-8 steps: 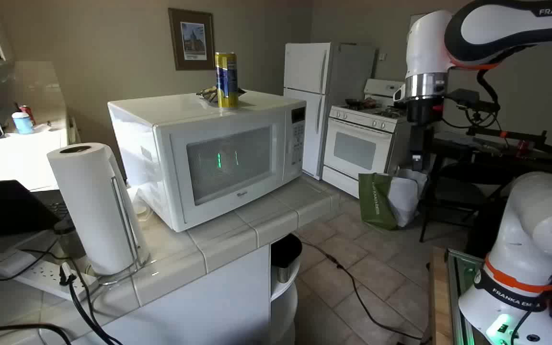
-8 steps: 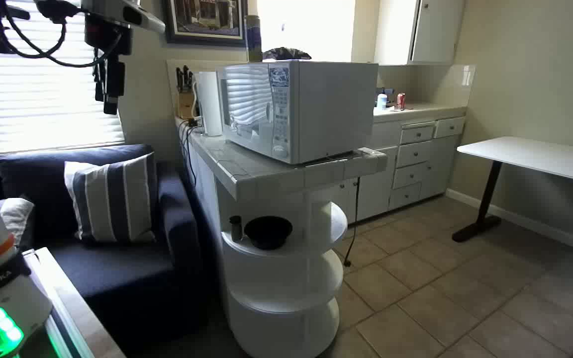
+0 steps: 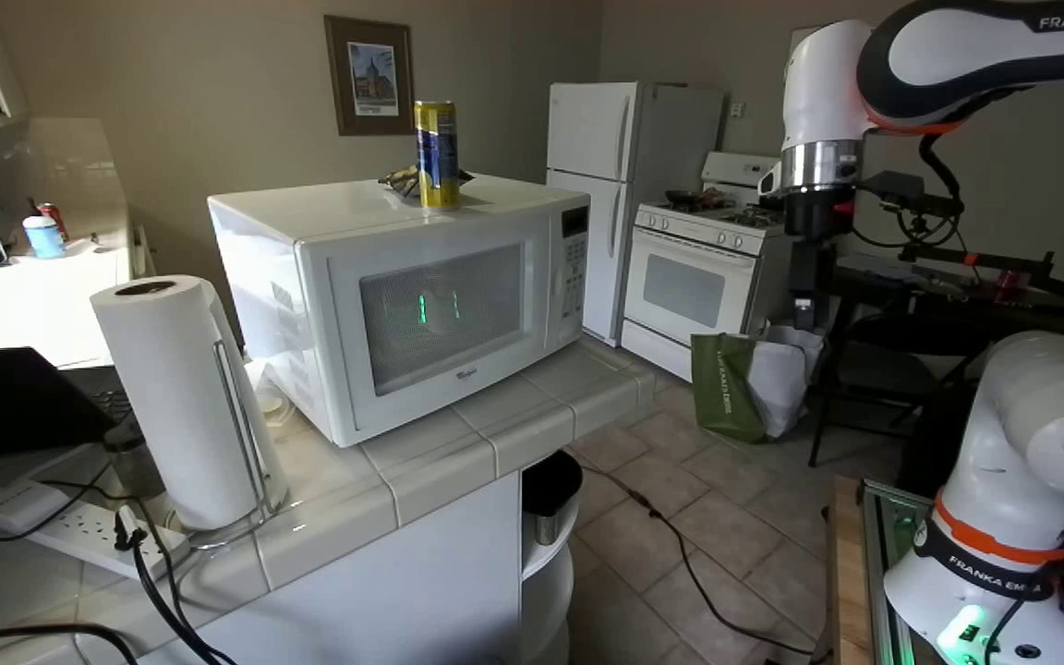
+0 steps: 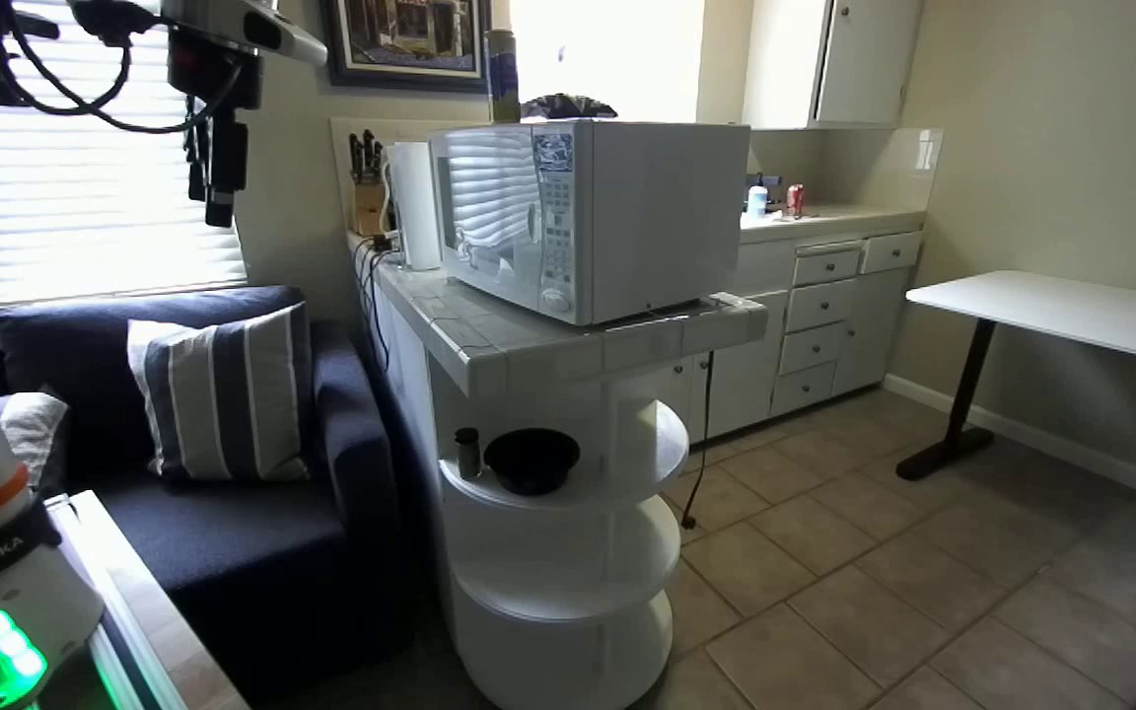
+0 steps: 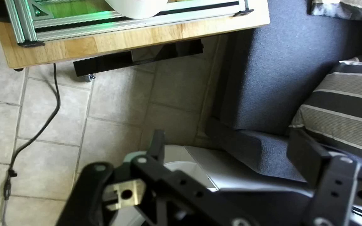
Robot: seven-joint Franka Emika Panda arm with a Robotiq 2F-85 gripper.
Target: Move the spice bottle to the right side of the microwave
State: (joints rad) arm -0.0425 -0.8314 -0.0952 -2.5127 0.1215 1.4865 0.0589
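A small dark brown jar with a greyish lid, which fits the spice bottle (image 3: 137,469), stands on the counter partly behind the paper-towel roll in an exterior view. It is left of the white microwave (image 3: 310,323). The microwave sits on the tiled counter and also shows in an exterior view (image 4: 662,212) with its control panel toward the near corner. My gripper (image 3: 804,312) hangs pointing down in the air, well away from the counter. It also shows in an exterior view (image 4: 209,202). In the wrist view the gripper (image 5: 231,149) has its fingers wide apart with nothing between them.
A yellow and blue can (image 3: 438,157) stands on the microwave. The paper-towel roll (image 3: 186,406), a power strip (image 3: 79,536) and cables are left of it. Below the counter end, a shelf (image 4: 568,493) holds a black bowl (image 4: 532,461) and a small shaker (image 4: 467,456). A sofa (image 5: 272,62) is beside the counter.
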